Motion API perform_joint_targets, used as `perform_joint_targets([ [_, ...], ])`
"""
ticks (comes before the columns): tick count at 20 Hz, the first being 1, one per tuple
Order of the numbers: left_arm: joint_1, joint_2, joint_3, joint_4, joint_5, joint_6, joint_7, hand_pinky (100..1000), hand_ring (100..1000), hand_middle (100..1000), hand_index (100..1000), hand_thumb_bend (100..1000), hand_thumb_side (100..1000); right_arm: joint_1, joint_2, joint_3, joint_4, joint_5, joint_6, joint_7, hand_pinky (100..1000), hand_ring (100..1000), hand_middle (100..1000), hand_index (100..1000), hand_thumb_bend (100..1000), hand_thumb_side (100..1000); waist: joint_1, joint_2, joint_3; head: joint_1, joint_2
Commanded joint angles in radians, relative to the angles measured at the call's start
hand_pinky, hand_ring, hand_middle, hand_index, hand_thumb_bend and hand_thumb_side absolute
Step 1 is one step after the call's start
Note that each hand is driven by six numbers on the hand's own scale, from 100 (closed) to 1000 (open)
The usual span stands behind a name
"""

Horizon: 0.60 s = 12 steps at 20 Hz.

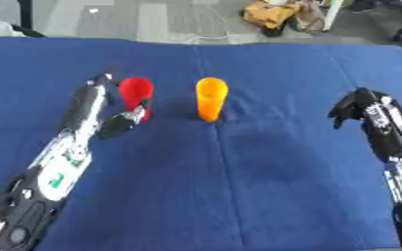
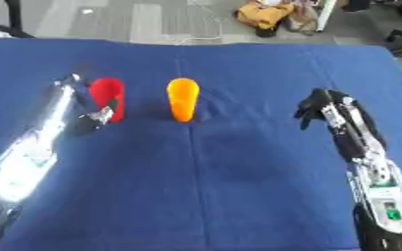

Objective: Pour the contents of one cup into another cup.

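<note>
On the blue tabletop (image 1: 264,186) stand a red cup (image 1: 137,94) and an orange cup (image 1: 211,98), both upright, near each other. Left robot hand (image 1: 101,105) sits at the red cup, fingers straight, thumb touching it. Right robot hand (image 1: 356,108) hovers well apart, fingers curled, holding nothing.

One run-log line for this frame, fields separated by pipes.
left hand open beside red cup | red cup upright, not lifted | orange cup upright, untouched | right hand away from cups, fingers curled, holding nothing | pour not started
</note>
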Motion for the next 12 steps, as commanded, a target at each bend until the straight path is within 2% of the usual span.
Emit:
perform_joint_targets([
  [1, -0.028, 0.019, 0.003, -0.003, -0.010, -0.003, 0.007, 439, 488, 671, 998, 410, 617, -0.013, -0.009, -0.001, -0.013, 0.002, -0.002, 0.005, 341, 498, 315, 523, 324, 797, 0.000, -0.010, -0.004, -0.002, -0.015],
  [12, -0.045, 0.016, 0.006, 0.020, 0.010, -0.016, 0.037, 422, 476, 651, 994, 382, 629, -0.020, -0.002, 0.000, -0.013, 0.006, -0.004, 0.009, 340, 498, 313, 522, 325, 799, -0.001, 0.013, -0.023, 0.000, -0.027],
])
